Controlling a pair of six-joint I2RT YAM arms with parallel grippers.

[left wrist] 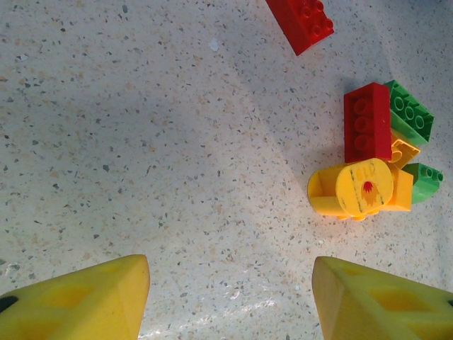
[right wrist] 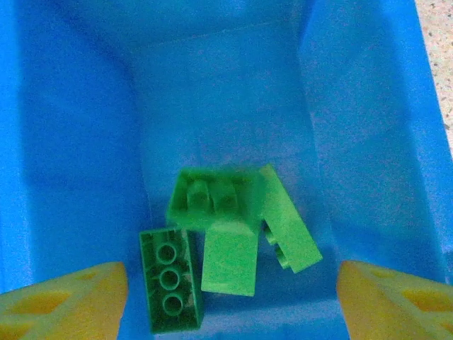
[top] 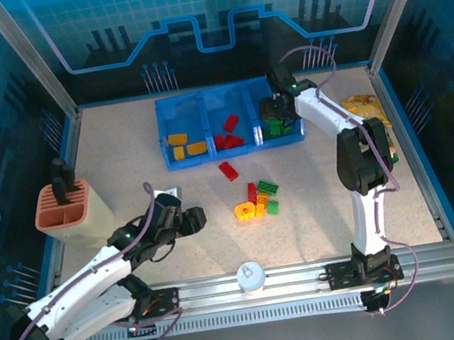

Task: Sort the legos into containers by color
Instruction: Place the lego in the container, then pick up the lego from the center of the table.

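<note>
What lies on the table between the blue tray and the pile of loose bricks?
A single red brick, lying apart from both the tray and the pile. The top external view shows it.

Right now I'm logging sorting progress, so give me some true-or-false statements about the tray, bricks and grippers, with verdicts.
1. The right gripper is open above the green bricks in the right compartment of the tray. True.
2. The tray's leftmost section holds red bricks. False: the left compartment holds yellow-orange bricks; the red bricks are in the middle compartment.
3. Loose bricks lie on the table between the tray and the arm bases. True.
4. The left gripper grips a yellow brick. False: it is open and empty.
</note>
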